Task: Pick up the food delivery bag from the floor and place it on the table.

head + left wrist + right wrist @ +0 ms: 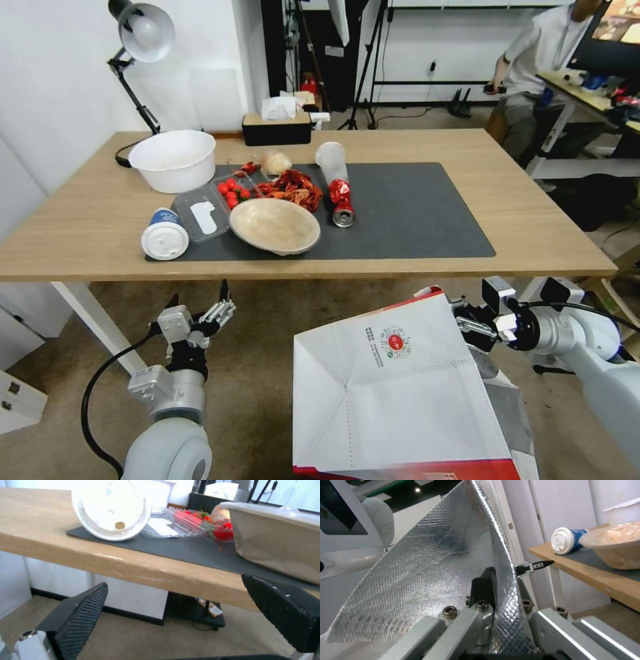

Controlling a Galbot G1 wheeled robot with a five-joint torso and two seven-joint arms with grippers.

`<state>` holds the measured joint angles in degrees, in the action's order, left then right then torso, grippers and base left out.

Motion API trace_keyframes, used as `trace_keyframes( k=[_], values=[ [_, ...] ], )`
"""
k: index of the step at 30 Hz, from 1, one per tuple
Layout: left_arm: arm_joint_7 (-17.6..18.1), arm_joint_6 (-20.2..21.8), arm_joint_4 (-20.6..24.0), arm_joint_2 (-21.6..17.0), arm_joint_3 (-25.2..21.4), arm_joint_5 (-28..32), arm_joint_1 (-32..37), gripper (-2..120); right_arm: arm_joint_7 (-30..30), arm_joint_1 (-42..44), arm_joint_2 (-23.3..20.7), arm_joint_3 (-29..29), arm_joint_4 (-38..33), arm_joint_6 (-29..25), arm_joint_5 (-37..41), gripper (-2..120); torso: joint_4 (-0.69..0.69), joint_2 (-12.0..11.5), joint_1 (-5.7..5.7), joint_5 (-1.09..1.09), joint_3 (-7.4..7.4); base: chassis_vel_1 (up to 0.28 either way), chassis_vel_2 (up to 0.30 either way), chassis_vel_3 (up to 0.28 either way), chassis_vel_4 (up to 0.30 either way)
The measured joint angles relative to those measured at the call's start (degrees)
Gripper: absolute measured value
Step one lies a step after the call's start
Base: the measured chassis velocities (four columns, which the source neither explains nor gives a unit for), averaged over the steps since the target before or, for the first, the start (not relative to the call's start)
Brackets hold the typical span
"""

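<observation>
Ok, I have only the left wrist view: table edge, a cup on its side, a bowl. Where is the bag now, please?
Observer: The food delivery bag hangs tilted in front of the table, below its top.
Operator: Which pincer has it?
Observer: The right pincer is shut on the bag's foil-lined wall, near the rim.
Operator: Does my left pincer touch the bag?
Observer: No. The left pincer is open, apart from the bag, on its left side.
</observation>
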<state>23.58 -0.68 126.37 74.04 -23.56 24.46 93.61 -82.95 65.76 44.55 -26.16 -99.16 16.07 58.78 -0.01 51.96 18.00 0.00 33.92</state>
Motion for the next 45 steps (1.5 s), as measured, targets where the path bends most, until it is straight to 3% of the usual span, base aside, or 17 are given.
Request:
trace_keyframes(
  k=[45],
  values=[
    [-0.2, -1.0, -0.3, -0.1, -0.1, -0.1, -0.2, 100, 0.1, 0.1, 0.1, -0.1, 0.0, 0.0, -0.1, 0, 0.00, 12.2, 5.34, 0.00, 6.90, 0.000, 0.000, 0.000, 0.000]
  ],
)
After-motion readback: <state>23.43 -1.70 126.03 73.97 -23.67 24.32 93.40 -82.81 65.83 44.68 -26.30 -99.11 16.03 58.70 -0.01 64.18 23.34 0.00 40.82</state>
